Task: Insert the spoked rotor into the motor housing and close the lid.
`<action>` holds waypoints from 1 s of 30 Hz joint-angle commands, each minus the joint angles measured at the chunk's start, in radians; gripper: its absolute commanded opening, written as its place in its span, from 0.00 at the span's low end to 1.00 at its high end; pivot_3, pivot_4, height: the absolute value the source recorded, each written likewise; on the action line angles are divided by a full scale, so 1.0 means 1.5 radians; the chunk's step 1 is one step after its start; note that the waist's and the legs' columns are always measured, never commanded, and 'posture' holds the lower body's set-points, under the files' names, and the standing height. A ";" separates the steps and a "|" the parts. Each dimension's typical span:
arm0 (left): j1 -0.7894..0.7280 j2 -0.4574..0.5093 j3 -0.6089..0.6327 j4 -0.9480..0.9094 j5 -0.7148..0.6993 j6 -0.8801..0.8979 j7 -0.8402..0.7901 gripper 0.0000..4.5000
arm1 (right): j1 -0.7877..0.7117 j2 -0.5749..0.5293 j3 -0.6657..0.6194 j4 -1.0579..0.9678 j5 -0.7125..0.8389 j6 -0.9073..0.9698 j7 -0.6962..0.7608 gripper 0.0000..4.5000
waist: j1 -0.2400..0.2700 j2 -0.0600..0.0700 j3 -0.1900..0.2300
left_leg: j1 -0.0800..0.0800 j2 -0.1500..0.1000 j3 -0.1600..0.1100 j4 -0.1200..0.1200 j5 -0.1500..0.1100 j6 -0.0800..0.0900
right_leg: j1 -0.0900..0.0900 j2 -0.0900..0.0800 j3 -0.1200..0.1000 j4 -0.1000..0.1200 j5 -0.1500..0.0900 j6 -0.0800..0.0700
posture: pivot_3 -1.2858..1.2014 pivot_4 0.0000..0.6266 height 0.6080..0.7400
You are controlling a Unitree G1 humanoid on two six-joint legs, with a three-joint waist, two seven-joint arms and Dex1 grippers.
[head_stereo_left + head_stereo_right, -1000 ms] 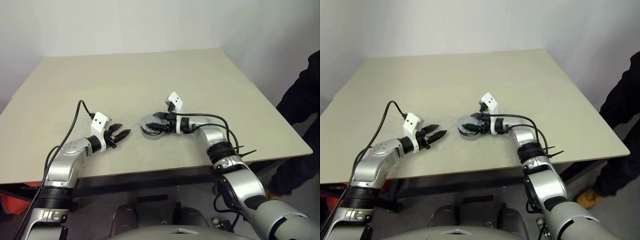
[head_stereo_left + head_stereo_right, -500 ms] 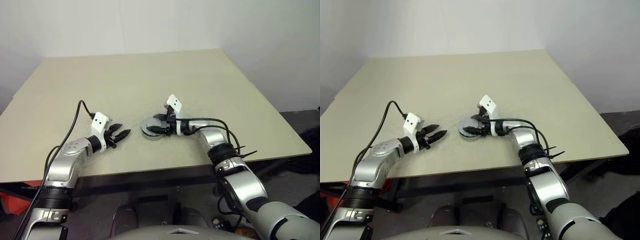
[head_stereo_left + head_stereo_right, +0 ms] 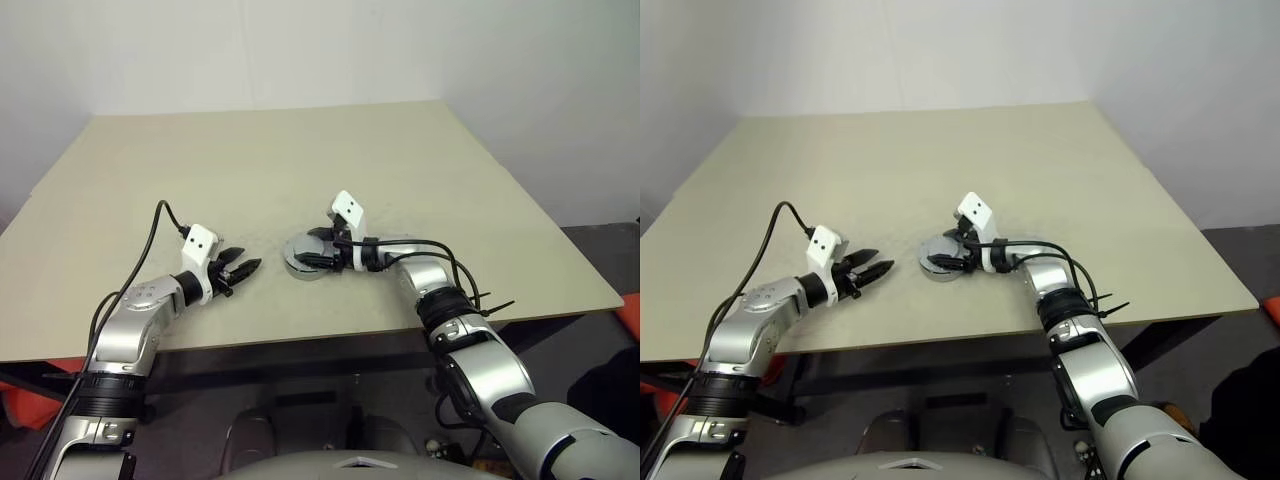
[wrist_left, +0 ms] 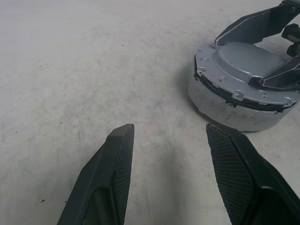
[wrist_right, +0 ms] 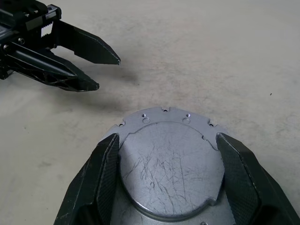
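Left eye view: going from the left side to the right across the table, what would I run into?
Left tool, open and holding nothing → motor housing with the lid on top → right tool, its fingers either side of the lid.

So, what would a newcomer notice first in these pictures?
Probably the round motor housing near the table's front edge, with its notched grey lid on top. The right gripper grips the lid between its fingers, and the left gripper hangs open beside it, apart.
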 commanded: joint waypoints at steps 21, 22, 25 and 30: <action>-0.017 -0.009 0.011 -0.018 -0.014 -0.003 0.012 0.57 | -0.011 -0.005 0.030 0.074 -0.050 -0.014 -0.034 0.70 | 0.000 0.000 0.000 | 0.010 0.000 0.000 0.000 0.000 0.000 | 0.008 0.000 0.000 0.000 -0.001 0.001 | 0.52 0.00 1.00; -0.028 -0.030 0.013 -0.017 -0.032 0.015 0.021 0.57 | -0.011 -0.005 0.030 0.075 -0.051 -0.015 -0.034 0.70 | 0.000 0.000 0.000 | 0.010 0.000 0.000 0.000 0.000 0.000 | 0.008 0.000 0.000 0.000 0.000 0.001 | 0.52 0.00 1.00; -0.057 -0.077 0.019 -0.010 -0.068 0.059 0.042 0.57 | -0.012 -0.005 0.030 0.077 -0.051 -0.016 -0.036 0.70 | 0.002 0.000 0.000 | 0.010 0.000 0.000 0.000 0.000 0.000 | 0.009 0.000 0.001 0.000 -0.001 0.001 | 0.52 0.00 1.00; -0.106 -0.136 0.016 0.030 -0.101 0.115 0.054 0.43 | -0.016 -0.004 0.030 0.079 -0.050 -0.018 -0.041 0.70 | 0.002 0.000 0.000 | 0.010 0.000 0.000 0.000 0.000 -0.001 | 0.009 0.000 0.001 0.000 -0.001 0.001 | 0.52 0.00 1.00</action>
